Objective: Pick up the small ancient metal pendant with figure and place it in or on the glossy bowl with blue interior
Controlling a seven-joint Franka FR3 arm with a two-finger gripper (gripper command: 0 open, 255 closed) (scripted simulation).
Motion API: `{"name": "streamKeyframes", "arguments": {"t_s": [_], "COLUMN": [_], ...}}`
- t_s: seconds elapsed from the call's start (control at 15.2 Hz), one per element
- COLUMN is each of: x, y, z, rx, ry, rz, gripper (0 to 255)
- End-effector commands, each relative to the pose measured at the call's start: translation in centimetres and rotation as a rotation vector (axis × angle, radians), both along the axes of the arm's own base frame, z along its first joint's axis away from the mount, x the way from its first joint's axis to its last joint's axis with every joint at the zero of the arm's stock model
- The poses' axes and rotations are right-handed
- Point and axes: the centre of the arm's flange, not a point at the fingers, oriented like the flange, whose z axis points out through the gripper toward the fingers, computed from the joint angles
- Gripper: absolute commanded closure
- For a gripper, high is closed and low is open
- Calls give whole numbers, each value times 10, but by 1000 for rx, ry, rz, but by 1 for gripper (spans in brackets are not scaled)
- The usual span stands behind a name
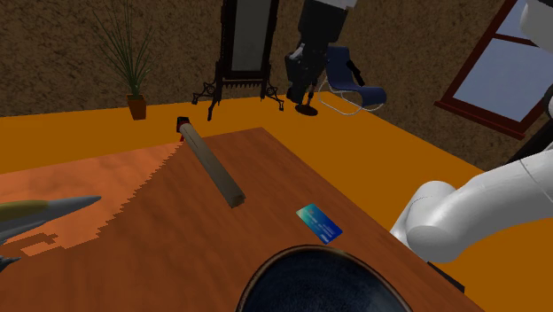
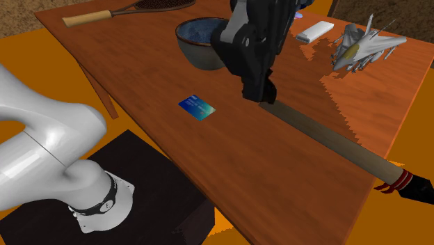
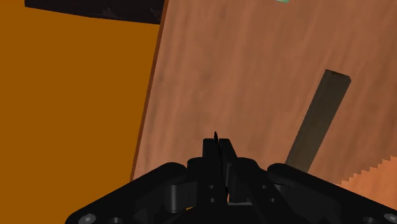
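Claw, black and two-fingered, clamped above reddish-brown wooden counter

Fingertips of the claw press almost together on a thin dark sliver, the small pendant, held clear of the counter. Just beside the claw lies a long brown square-section bar. A glossy blue card lies near. Farther back stands the dark glossy bowl with blue interior.

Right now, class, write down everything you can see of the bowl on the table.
The bowl is round and deep, dark outside, with a glossy mottled blue inside. It stands upright on the wooden table, touching nothing else that shows. Nothing shows in the visible part of its inside. A blue card lies apart from it. In the second exterior view the hand covers its right edge.
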Motion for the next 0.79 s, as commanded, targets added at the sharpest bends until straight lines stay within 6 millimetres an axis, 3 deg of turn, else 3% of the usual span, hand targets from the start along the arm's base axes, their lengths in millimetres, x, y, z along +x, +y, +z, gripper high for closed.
{"name": "streamKeyframes", "arguments": {"t_s": [0.0, 0.73], "x": [0, -105], "y": [0, 100], "z": [7, 6], "rx": [0, 0], "ry": [0, 0], "rz": [0, 0], "gripper": [255, 255]}}
